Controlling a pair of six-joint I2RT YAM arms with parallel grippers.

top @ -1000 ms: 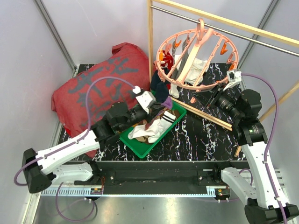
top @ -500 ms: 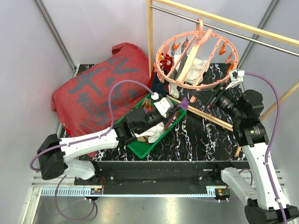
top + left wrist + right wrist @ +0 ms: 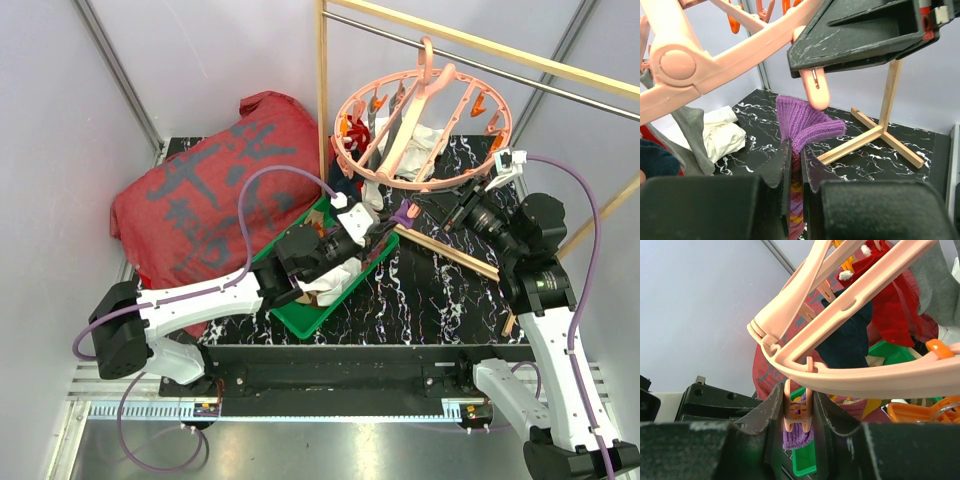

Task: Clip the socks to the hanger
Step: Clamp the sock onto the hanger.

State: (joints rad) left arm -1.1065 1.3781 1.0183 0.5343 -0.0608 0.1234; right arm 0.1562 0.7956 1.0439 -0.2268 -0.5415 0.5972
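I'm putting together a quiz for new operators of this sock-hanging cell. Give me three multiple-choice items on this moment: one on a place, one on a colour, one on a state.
1. Where is the top of the sock held by the left gripper?
A. Just under a pink clip at the hanger's rim
B. Above the hanger's hook
C. Far from the hanger

2. What colour is that sock's cuff?
A. White
B. Green
C. Purple

3. What is the right gripper doing?
A. Wide open, touching nothing
B. Shut on the pink clip
C. Shut on the sock

Answers:
1 A, the left wrist view shows the clip's tip right above the cuff.
2 C, ribbed purple knit shows in both wrist views.
3 B, the right wrist view shows its fingers pressing the clip from both sides.
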